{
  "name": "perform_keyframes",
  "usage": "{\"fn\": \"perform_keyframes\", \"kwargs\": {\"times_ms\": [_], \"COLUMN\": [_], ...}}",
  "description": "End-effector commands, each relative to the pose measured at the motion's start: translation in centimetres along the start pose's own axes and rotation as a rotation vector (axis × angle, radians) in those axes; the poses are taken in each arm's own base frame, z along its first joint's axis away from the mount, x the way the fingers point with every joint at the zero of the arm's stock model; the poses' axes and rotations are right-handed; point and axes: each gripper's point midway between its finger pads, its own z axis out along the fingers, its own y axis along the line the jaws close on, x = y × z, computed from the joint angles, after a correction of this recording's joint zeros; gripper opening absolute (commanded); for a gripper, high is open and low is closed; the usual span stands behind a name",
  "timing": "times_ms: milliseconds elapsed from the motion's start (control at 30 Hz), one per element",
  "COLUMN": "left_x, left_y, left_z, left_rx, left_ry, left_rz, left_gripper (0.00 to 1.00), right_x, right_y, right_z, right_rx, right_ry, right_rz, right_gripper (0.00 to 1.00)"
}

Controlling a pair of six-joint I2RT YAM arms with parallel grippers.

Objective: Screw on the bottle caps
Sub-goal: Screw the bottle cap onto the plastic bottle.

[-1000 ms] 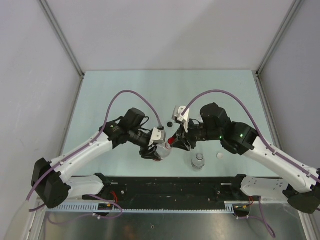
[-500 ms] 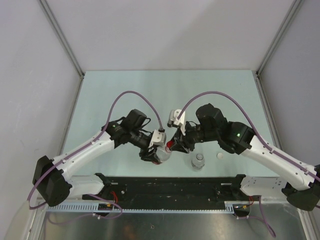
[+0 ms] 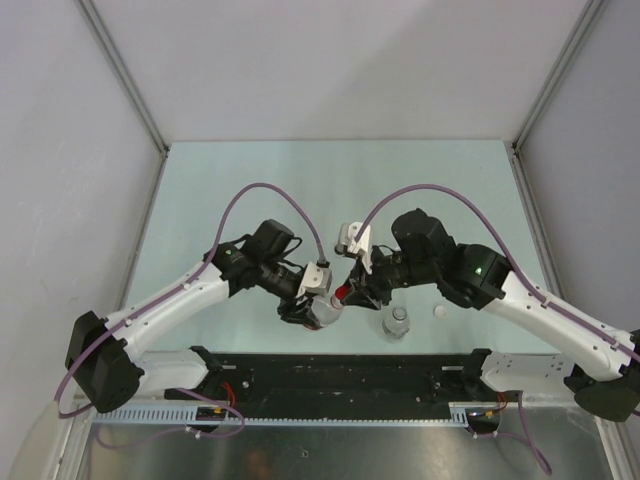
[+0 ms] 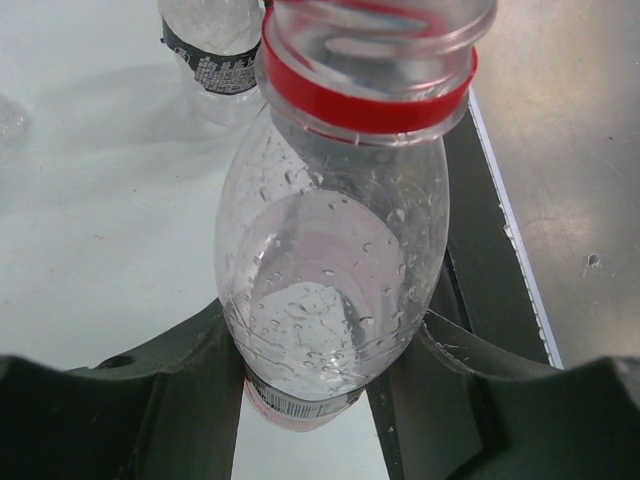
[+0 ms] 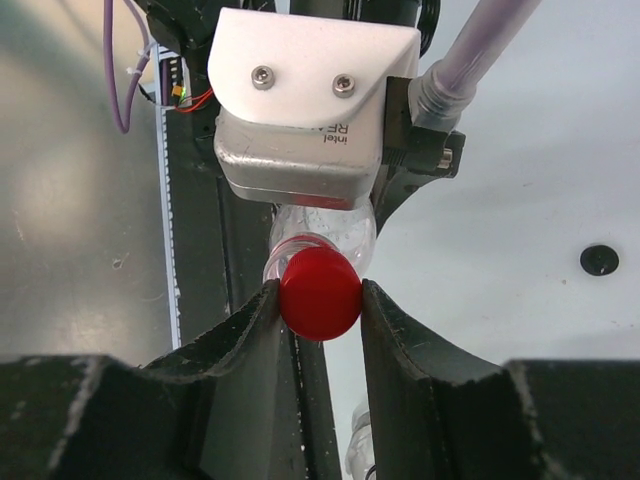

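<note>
Right wrist | R tool [image 5: 320, 297] clamps smooth round red cap [image 5: 318, 285] | L tool [image 4: 322, 345] grips clear wet bottle [image 4: 335, 250]

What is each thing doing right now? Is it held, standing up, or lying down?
Red-ringed bottle: clamped in left gripper.
Red cap: pinched in right gripper, at that bottle's mouth.
Other bottle: standing upright on table.
White cap: lying loose on table.
Black cap: lying loose on table.

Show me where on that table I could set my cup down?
The far half of the table, beyond the left gripper and right gripper, is bare. Crowded at front-centre: they hold the red-ringed bottle and red cap, beside a standing bottle and whitish cap.
</note>
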Motion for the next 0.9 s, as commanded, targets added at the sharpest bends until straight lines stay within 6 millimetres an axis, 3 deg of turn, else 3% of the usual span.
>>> {"fn": "perform_keyframes", "kwargs": {"times_ms": [0, 200, 567, 867], "left_x": [-1.2, -1.2, -1.9, -4.1], "left_y": [0.4, 0.6, 0.5, 0.9], "left_z": [-0.4, -0.3, -0.5, -1.5], "left_rx": [-0.021, -0.014, -0.012, -0.036], "left_ry": [-0.029, -0.026, -0.038, -0.076], "left_rz": [0.048, 0.038, 0.036, 0.075], "left_gripper": [0.55, 0.55, 0.55, 0.54], "right_x": [-0.5, -0.7, 0.2, 0.0], "right_y": [2.7, 3.5, 1.8, 1.4], "right_z": [-1.3, -1.5, 0.3, 0.6], "right_rx": [-0.091, -0.12, -0.047, -0.017], "right_ry": [-0.001, -0.01, 0.048, 0.044], "right_rz": [0.001, -0.008, -0.013, -0.001], "right_gripper": [0.35, 0.36, 0.37, 0.38]}}
